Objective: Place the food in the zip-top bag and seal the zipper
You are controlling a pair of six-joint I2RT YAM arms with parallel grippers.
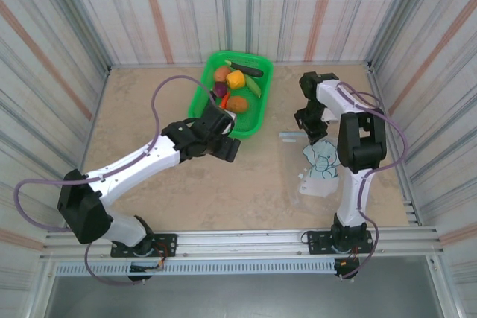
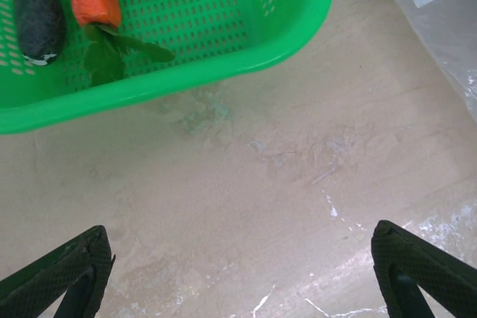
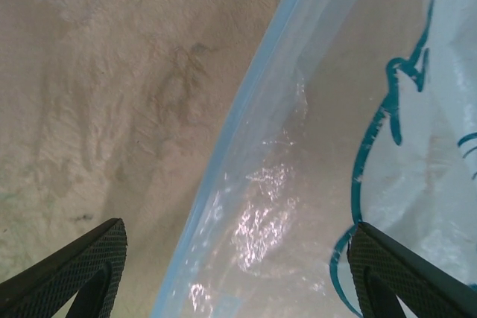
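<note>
While the food (image 1: 235,87) lies in the green basket (image 1: 261,113), the bag (image 1: 319,163) lies flat on the worktop (image 1: 223,184). The right hand (image 3: 235,258) hangs spread wide over its edge, and the left hand (image 2: 238,266) is spread wide near the basket.

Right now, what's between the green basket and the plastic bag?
Just bare tan table lies between the green basket and the bag; the left wrist view shows it.
</note>
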